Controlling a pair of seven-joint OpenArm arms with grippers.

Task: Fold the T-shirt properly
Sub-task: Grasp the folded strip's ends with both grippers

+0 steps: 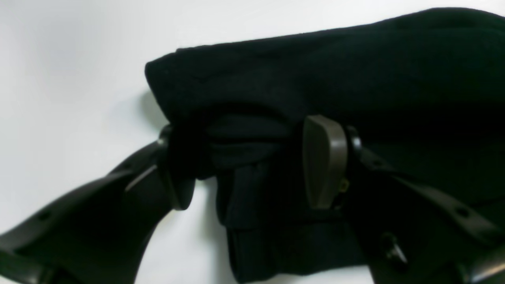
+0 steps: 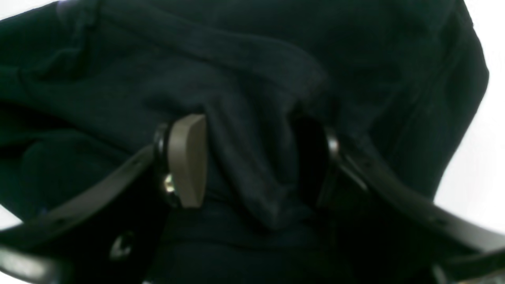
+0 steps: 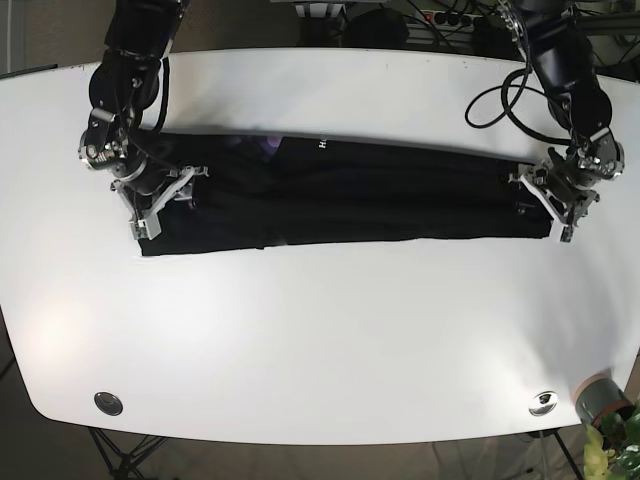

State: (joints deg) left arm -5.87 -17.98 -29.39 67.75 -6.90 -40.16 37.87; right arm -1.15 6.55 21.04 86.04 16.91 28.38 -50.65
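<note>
Both ends of the shirt (image 3: pixel 340 195) between part-open fingers: left gripper (image 3: pixel 548 203) frame right, right gripper (image 3: pixel 170 200) frame left. Best lifted level, kept taut.

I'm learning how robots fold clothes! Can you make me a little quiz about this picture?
1. True or false: the black T-shirt lies stretched in a long band across the white table.
2. What does the left gripper have between its fingers?
A. a sock
B. a bunch of the shirt's cloth
C. nothing
3. Fill in: the right gripper is part open around a fold of ____ cloth.

Key:
1. True. One arm is at each end.
2. B. Cloth sits bunched between the fingers.
3. Black.
</note>
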